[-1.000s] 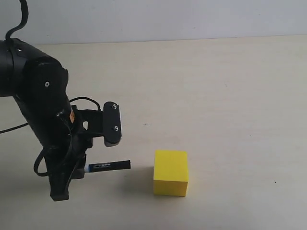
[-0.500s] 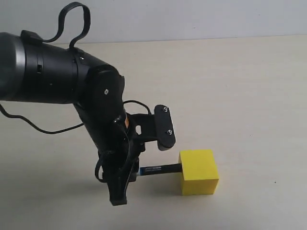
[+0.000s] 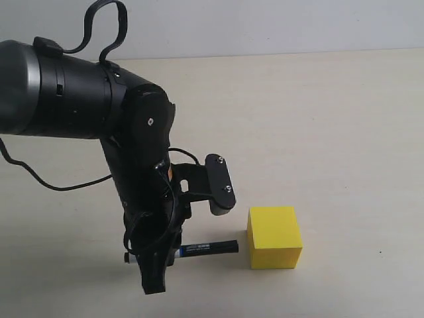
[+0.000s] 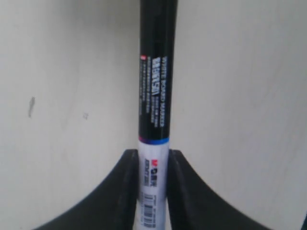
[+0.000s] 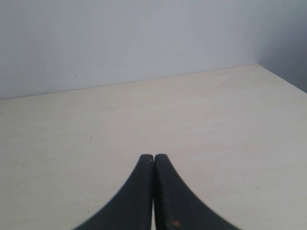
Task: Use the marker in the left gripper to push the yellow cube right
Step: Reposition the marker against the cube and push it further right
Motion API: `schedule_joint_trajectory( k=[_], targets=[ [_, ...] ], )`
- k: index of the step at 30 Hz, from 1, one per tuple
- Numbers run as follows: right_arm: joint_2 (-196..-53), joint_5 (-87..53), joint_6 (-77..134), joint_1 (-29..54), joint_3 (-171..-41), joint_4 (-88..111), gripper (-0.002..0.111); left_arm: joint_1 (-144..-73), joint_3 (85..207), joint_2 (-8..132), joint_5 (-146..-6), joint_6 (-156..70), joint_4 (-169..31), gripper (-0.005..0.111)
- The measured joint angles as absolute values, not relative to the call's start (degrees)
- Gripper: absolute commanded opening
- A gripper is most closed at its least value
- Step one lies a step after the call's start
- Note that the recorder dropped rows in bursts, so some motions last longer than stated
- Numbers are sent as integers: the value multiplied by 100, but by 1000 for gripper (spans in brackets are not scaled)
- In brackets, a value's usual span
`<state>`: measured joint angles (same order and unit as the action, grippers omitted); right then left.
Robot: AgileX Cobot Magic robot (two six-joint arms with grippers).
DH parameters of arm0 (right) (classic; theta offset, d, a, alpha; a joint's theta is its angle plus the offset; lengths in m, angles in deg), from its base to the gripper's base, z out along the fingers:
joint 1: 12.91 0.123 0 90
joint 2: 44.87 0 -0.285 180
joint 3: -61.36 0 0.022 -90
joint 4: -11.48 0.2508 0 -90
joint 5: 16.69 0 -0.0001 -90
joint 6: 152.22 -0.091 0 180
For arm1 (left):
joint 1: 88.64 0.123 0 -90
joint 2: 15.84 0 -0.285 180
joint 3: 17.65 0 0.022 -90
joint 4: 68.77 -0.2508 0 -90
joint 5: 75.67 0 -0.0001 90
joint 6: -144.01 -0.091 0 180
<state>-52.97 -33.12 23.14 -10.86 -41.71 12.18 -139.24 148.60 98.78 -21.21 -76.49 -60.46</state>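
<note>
Low over the desk (image 3: 344, 132), the left gripper (image 3: 165, 257) pinches the marker (image 3: 209, 248) level, its tip just short of the yellow cube (image 3: 274, 236) to its right. An off-centre contact could spin the cube, or the slim barrel could slide back through the pinch. Barrel print reads "WHITE BOARD MARKER"; the smaller label is too blurred.

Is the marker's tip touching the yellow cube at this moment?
No, in the exterior view the marker ends short of the yellow cube, with a clear gap between them.
</note>
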Motion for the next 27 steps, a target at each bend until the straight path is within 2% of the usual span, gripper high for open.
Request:
schedule_joint_trajectory(
  k=[6,9,15,20,27],
  targets=[
    [-5297,-3312,2314,-1086,-4171,1218,0,-14145,15001,9933,-2950,-7659,-5967,0],
    [-5297,-3312,2314,-1086,-4171,1218,0,-14229,15130,10040,-2844,-7649,-5959,0],
    [-5297,-3312,2314,-1086,-4171,1218,0,-13910,15134,10075,-1983,-7358,-6250,0],
    [-5297,-3312,2314,-1086,-4171,1218,0,-13970,15198,10246,-2419,-7332,-6262,0],
    [-5297,-3312,2314,-1086,-4171,1218,0,-14366,16065,10942,-2464,-7321,-6251,0]
  ],
)
